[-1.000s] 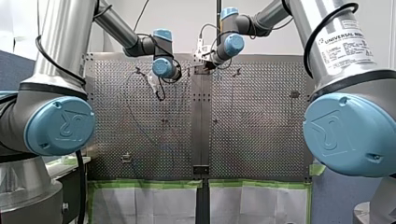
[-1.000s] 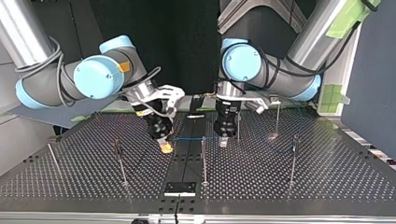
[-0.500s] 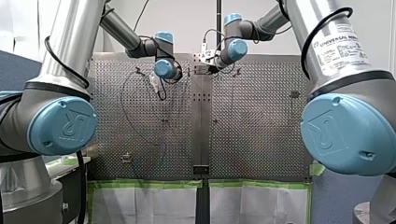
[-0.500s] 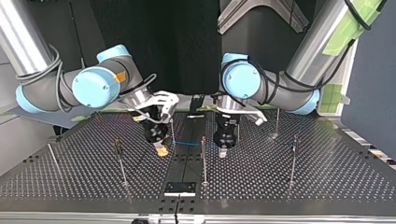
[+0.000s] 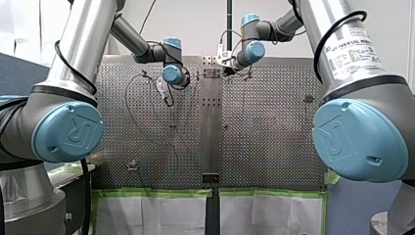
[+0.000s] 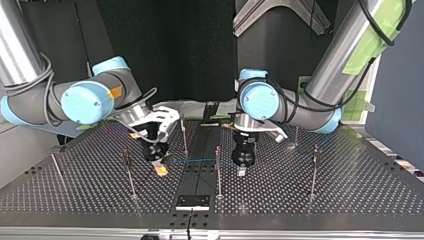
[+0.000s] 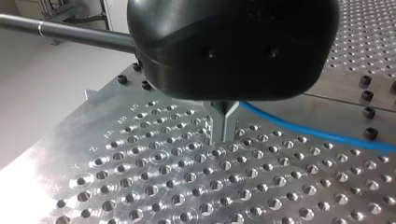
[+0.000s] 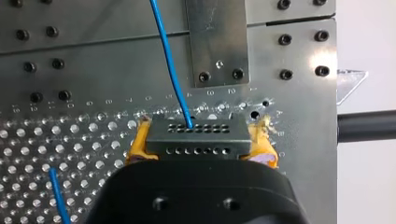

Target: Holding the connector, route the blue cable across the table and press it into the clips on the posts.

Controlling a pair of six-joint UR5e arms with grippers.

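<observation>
Top view: my right gripper (image 6: 160, 170), fitted with yellow pads, hangs low over the silver perforated metal table (image 6: 325, 200), at the view's left of the dark centre strip (image 6: 200, 175); my left gripper (image 6: 241, 171), black with metal fingers, hangs on the strip's other side; both point downward. A thin blue cable (image 6: 197, 160) runs almost level from one gripper to the other, clear of the table; it crosses the strip and a thin upright metal post (image 6: 218, 172) standing between the grippers; whether it touches that post cannot be told.

Right wrist view: the right gripper (image 8: 200, 145) is closed on a grey rectangular metal connector (image 8: 196, 135) with two rows of small holes; the yellow pads (image 8: 138, 144) press against its two short ends; the blue cable (image 8: 168, 60) leaves the connector's far row and runs ahead of the gripper, just to the left of a plain metal plate (image 8: 217, 42) bolted to the table; another short stretch of blue cable shows beside the gripper, over the holes.

Left wrist view: the left gripper (image 7: 222, 133) has its metal fingers (image 7: 229, 121) drawn together with no gap visible; the blue cable (image 7: 317, 134) emerges at them and runs off to one side above the table; the grip appears to be on the cable; the fingertips stand close to the perforated surface; contact cannot be told.
</observation>
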